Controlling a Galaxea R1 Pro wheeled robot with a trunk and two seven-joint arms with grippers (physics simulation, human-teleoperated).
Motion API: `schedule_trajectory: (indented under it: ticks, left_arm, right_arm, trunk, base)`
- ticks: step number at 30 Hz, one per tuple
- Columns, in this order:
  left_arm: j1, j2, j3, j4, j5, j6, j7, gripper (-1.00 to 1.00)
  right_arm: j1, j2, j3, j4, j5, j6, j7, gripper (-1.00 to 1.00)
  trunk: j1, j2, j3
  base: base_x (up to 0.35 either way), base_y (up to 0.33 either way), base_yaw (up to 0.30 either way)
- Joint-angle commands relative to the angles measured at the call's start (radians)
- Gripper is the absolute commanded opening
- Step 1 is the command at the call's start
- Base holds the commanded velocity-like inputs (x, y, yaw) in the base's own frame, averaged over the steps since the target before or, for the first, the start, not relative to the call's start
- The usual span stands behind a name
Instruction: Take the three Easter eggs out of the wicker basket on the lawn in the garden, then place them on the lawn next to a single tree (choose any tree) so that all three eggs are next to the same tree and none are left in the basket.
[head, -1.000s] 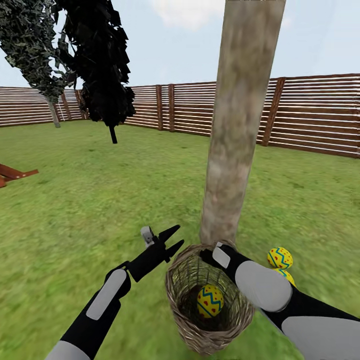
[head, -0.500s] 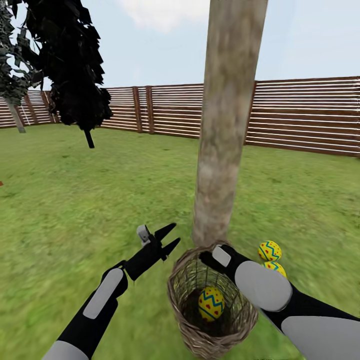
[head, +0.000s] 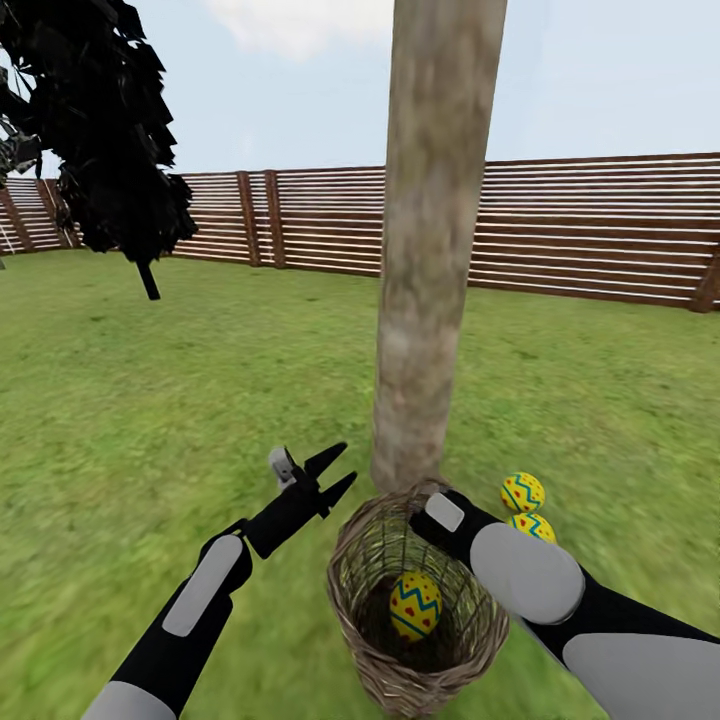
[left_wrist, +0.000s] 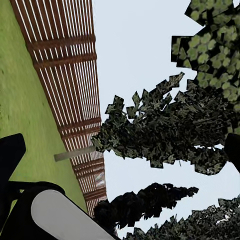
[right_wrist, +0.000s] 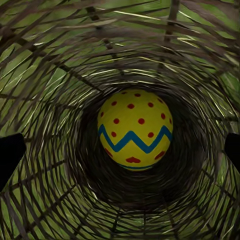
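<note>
Easter eggs: two (head: 522, 492) lay beside the tree (head: 425, 300); one (head: 415, 605) remained in the wicker basket (head: 360, 640), right fingers (right_wrist: 10, 155) spread above it, left fingers (head: 325, 463) open.

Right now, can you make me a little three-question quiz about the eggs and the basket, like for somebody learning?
1. How many Easter eggs are in the wicker basket?
2. True or false: two eggs lie on the lawn by the tree.
3. Which gripper is at the basket's rim: A left, B right?

Key:
1. One, the egg in the basket.
2. True: upper egg, lower egg.
3. B, the right gripper; the left gripper hangs open beside the basket.
</note>
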Motion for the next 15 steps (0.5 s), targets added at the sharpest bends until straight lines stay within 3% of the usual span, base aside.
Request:
schedule_trajectory:
  ticks: [1, 15]
  left_arm:
    - [-0.001, 0.000, 0.001, 0.000, 0.007, 0.007, 0.001, 1.00]
    - [-0.001, 0.000, 0.001, 0.002, 0.007, 0.006, 0.002, 1.00]
  right_arm:
    - [0.000, 0.000, -0.007, -0.003, 0.009, 0.008, -0.003, 1.00]
    - [0.001, 0.003, -0.004, -0.001, 0.012, 0.011, 0.024, 1.00]
  trunk:
    - [0.000, -0.001, -0.005]
    - [0.006, -0.004, -0.059]
  base:
    - [0.000, 0.000, -0.003]
    - [0.000, 0.000, 0.000]
